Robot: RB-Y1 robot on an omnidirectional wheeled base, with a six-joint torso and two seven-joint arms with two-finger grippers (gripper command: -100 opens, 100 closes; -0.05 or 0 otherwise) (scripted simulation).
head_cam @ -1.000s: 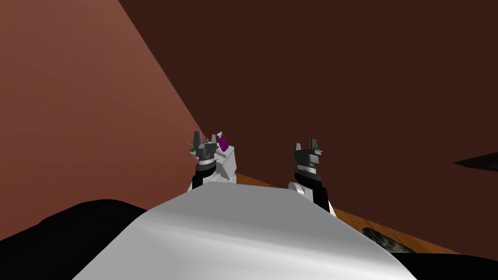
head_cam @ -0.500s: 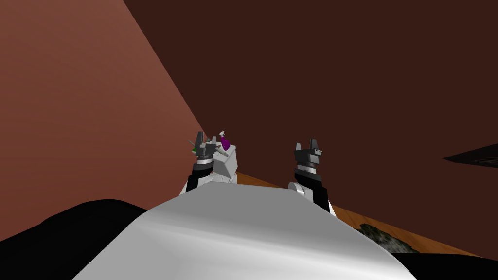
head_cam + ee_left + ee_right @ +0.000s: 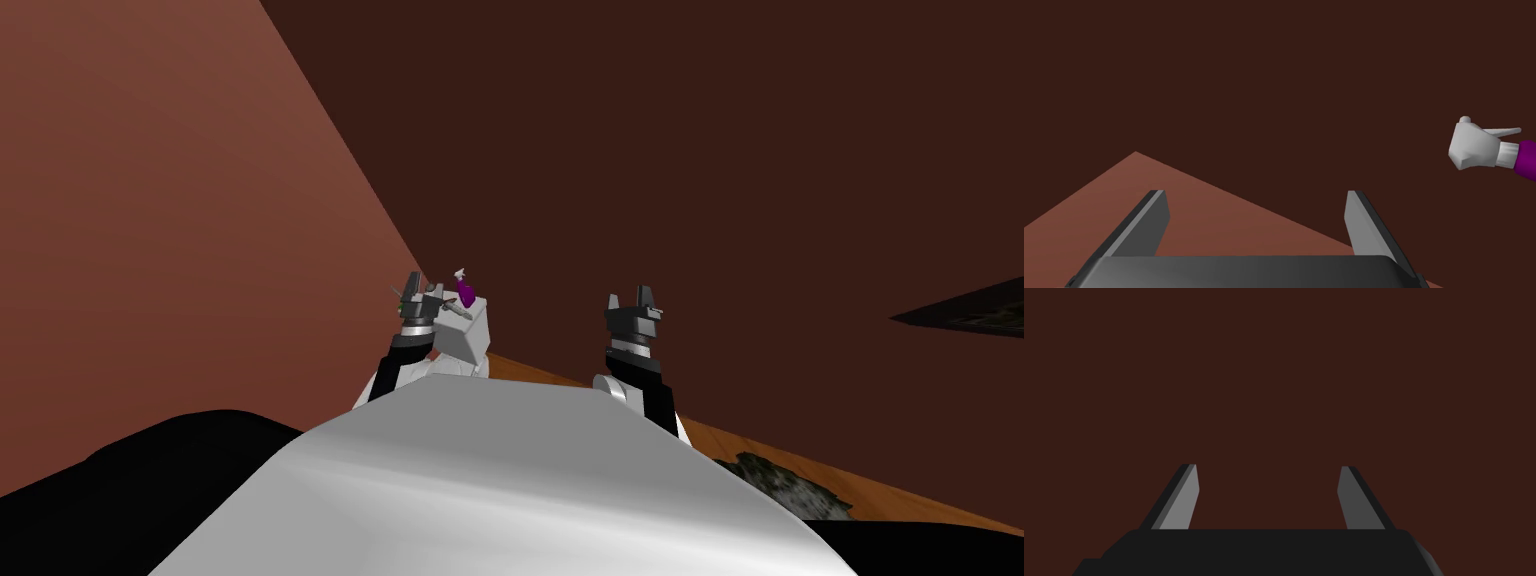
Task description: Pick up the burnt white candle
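Your view is swinging: the dark brown wall and the red-brown wall are sliding right, while your left gripper is reaching closer to the white cabinet at mid-frame. It and the right gripper are standing wide open, empty. A purple spray bottle is sitting on the cabinet. The candle is probably lying in the clutter there, too small for you to make out.

1. Indoor room, likely a home: a reddish-brown wall and a darker brown wall meet in a corner.
2. Orange wood-toned floor with a dark mottled patch on it; can't tell what the patch is.
3. Small white box-like stand in the corner carries a purple spray bottle, a household item.
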